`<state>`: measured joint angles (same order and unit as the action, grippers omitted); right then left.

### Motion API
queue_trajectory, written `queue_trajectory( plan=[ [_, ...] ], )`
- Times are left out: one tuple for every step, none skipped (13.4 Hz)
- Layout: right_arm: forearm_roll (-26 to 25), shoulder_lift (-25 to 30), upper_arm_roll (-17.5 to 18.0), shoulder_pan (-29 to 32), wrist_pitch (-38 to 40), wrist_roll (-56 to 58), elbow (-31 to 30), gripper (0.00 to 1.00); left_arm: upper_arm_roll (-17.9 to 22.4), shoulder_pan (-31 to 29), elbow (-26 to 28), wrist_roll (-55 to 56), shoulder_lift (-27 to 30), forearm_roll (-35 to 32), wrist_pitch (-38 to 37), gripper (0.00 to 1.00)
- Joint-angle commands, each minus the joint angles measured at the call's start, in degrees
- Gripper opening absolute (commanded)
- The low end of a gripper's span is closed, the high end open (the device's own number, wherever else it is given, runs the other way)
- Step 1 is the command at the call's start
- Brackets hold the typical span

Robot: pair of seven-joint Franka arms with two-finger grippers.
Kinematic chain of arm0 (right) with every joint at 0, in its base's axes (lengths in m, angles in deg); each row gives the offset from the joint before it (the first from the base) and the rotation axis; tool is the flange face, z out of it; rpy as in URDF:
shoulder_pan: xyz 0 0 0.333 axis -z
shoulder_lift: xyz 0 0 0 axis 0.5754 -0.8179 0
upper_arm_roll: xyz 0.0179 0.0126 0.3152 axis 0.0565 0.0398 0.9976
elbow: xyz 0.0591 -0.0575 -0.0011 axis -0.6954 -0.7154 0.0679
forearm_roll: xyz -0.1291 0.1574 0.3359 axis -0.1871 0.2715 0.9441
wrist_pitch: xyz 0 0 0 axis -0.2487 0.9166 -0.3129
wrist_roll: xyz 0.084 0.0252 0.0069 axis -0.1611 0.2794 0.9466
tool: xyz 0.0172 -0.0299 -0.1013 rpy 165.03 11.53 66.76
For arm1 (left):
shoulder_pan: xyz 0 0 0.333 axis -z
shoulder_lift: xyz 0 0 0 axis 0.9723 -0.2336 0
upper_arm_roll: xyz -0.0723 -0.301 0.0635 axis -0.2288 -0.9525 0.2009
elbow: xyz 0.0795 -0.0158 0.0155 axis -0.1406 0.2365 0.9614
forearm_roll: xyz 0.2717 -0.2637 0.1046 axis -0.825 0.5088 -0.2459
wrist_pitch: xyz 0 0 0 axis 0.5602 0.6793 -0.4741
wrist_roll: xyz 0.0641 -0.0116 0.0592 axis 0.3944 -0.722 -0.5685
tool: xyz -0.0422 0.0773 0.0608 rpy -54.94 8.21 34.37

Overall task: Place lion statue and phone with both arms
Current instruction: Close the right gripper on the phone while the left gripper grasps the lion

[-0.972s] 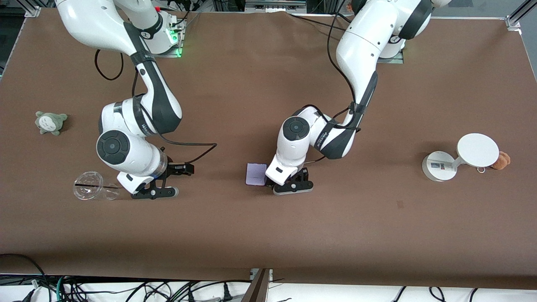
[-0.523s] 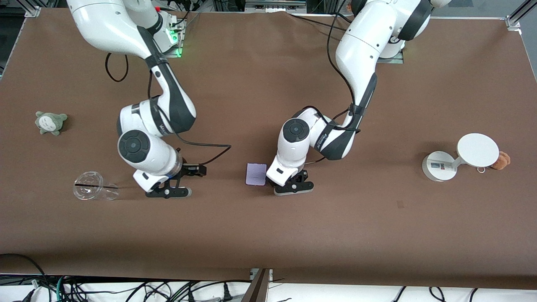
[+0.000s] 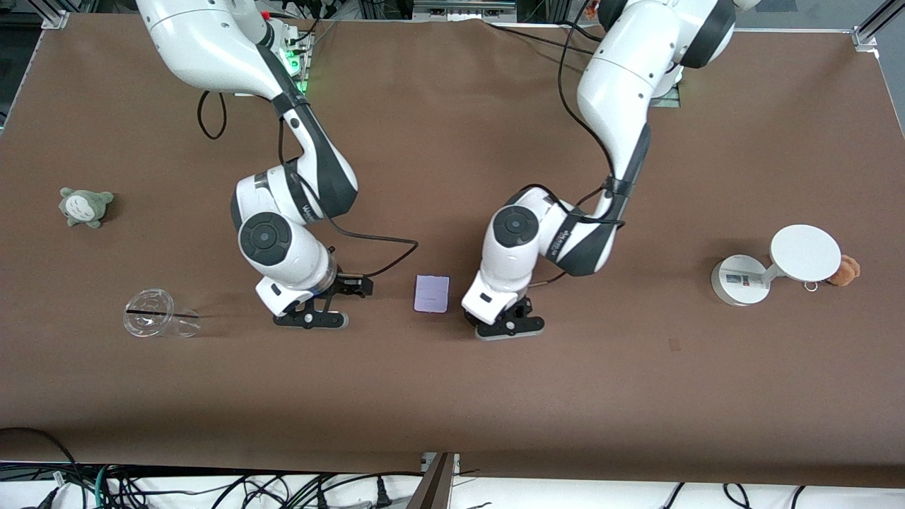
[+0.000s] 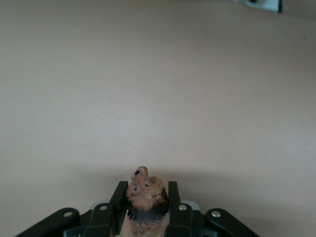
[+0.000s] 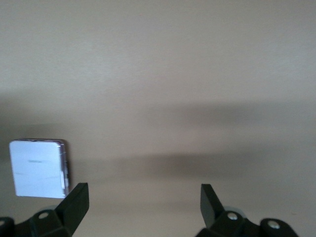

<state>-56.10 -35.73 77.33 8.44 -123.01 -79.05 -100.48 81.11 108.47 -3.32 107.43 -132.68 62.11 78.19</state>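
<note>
The phone [image 3: 431,293], a pale lavender slab, lies flat on the brown table between my two grippers; it also shows in the right wrist view [image 5: 39,168], beside one finger and outside the jaws. My left gripper [image 3: 509,329] is low over the table just beside the phone, toward the left arm's end. In the left wrist view the left gripper [image 4: 145,190] is shut on the lion statue [image 4: 145,202], whose orange-brown head pokes out. The lion is hidden in the front view. My right gripper [image 3: 311,319] is open and empty [image 5: 143,195], low over the table between the cup and the phone.
A clear cup [image 3: 152,322] lies on its side toward the right arm's end. A grey-green plush [image 3: 85,206] sits farther from the camera there. A white round-based stand [image 3: 771,272] and a tan plush [image 3: 845,271] are at the left arm's end.
Both grippers have shifted toward the left arm's end. The right gripper left the cup and came closer to the phone. The left gripper moved off from the phone's edge.
</note>
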Motion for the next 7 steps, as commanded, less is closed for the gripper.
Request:
queue_trajectory(
  plan=[
    [0.5, -1.9, -0.3, -3.5, -3.3, -6.0, 0.5, 1.00, -0.8, -4.0, 6.7, -7.5, 7.1, -0.6, -1.6, 0.00],
    [0.4, -2.4, -0.3, -4.6, -4.6, -8.1, 0.5, 1.00, -0.8, -5.3, 9.4, -10.1, 9.2, -0.5, -1.6, 0.00],
    [0.3, -3.3, -0.3, -5.7, -6.0, -10.7, 0.5, 1.00, -0.8, -6.7, 12.9, -12.7, 11.7, -0.5, -1.6, 0.00],
    [-0.1, -4.1, -0.3, -7.1, -7.5, -13.6, 0.6, 1.00, -0.8, -8.1, 15.9, -15.4, 13.8, -0.5, -1.3, 0.00],
    [-0.2, -5.4, -0.4, -8.6, -9.1, -15.8, 0.9, 1.00, -1.1, -10.0, 18.7, -18.4, 16.0, -0.5, -1.1, 0.00],
    [-0.3, -6.3, -0.5, -9.9, -11.1, -16.7, 1.0, 1.00, -2.6, -12.6, 21.0, -21.2, 17.9, -0.5, -1.0, 0.00],
    [-0.9, -7.3, -0.5, -10.6, -12.8, -16.9, 1.0, 1.00, -5.1, -16.5, 23.1, -22.6, 19.4, -0.5, -1.0, 0.00]
  ],
)
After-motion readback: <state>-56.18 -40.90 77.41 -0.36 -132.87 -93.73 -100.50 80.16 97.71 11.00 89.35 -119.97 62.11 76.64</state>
